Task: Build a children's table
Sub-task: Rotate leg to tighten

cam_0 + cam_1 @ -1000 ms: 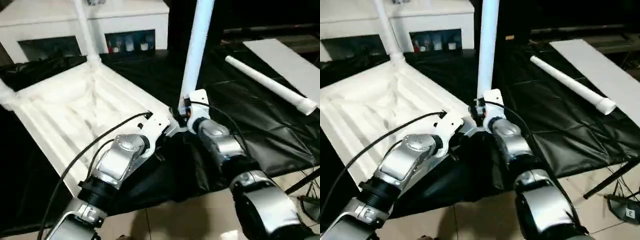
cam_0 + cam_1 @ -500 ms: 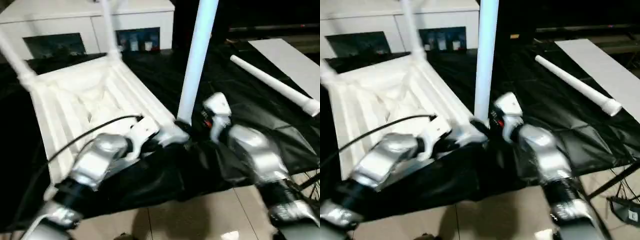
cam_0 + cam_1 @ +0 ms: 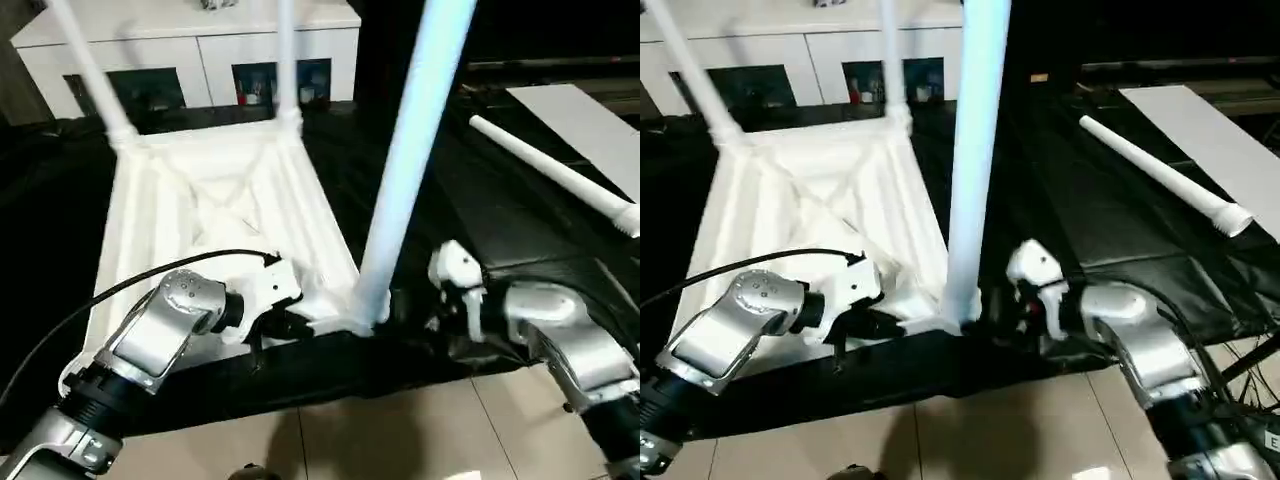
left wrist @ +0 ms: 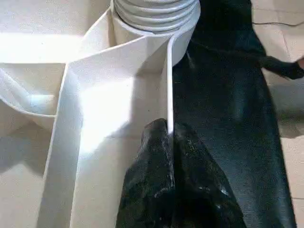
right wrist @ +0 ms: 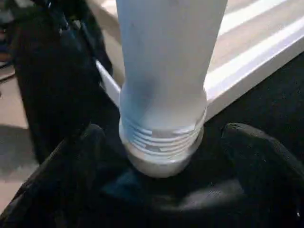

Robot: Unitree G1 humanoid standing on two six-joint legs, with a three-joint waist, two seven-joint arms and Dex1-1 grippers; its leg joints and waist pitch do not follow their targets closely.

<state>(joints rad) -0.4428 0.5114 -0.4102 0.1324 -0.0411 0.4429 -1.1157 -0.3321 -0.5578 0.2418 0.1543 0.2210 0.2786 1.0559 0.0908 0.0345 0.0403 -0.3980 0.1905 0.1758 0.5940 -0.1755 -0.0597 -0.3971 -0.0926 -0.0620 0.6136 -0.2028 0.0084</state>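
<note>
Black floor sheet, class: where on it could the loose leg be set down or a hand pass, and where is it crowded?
Free: the black sheet between the upright near leg and the loose leg. Crowded: the tabletop near corner, where the left gripper pinches a rib and the right gripper flanks the leg's base.

no readable text, labels, brands, numbers or signs anywhere, small pale tag [image 3: 1270, 441] on the floor at the right edge too cut off to make out
</note>
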